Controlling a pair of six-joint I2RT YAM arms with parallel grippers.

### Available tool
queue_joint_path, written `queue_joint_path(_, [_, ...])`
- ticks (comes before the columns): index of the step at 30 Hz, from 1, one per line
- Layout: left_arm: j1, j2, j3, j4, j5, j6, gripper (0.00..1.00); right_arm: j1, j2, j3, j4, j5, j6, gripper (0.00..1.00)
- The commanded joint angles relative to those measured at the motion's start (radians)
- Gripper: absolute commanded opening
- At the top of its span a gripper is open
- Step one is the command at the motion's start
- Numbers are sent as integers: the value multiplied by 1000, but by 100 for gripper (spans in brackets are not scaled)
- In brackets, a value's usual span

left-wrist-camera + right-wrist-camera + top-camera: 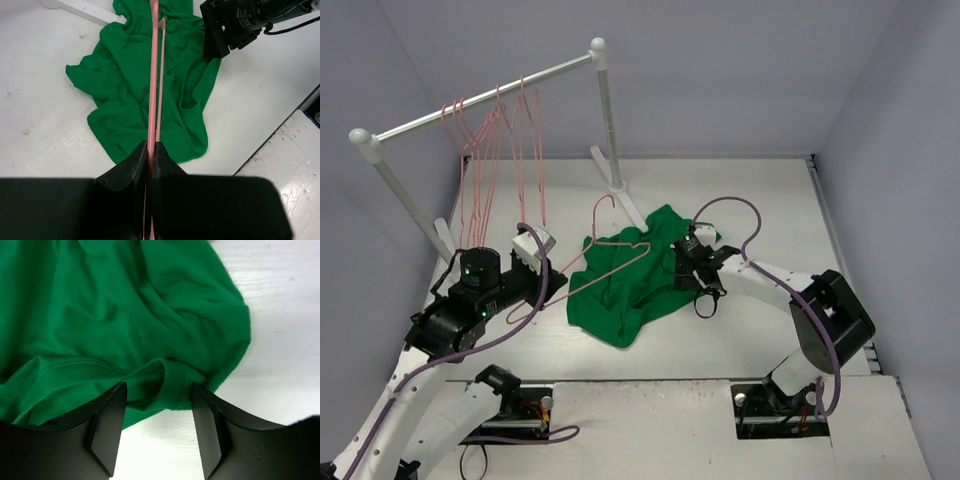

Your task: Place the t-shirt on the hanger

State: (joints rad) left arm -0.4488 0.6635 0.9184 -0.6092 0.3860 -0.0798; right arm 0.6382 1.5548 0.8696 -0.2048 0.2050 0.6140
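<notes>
The gripper (159,425), jaws apart, straddles the collar (172,385) of the t-shirt (100,305).

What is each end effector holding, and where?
Left end effector pinches the hanger on its wire frame. Right end effector holds nothing, open around a t-shirt fold.

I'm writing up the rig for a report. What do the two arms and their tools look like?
The left arm and right arm both have white links joined by black housings, each trailed by a looping purple cable. A green light glows on the left arm. The left tool and right tool have matte black, wedge-shaped fingers.
</notes>
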Motion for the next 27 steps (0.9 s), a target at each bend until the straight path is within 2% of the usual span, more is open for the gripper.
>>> queue_joint_path(1, [-7,17,34,94,17,0,0,9,9,33,4,91,106,50])
queue_joint_path(11, [-8,18,29,96,41,-5,0,-9,8,-31,-5,142,167,50])
queue_joint_path(18, [-10,25,24,103,74,-2,0,-17,-6,-58,-7,138,181,46])
queue_joint_path(21, [-16,30,17,114,93,-2,0,-21,-19,-66,-7,141,175,41])
queue_joint_path(27, [-27,47,-17,159,158,0,0,-42,-67,-73,-8,135,135,9])
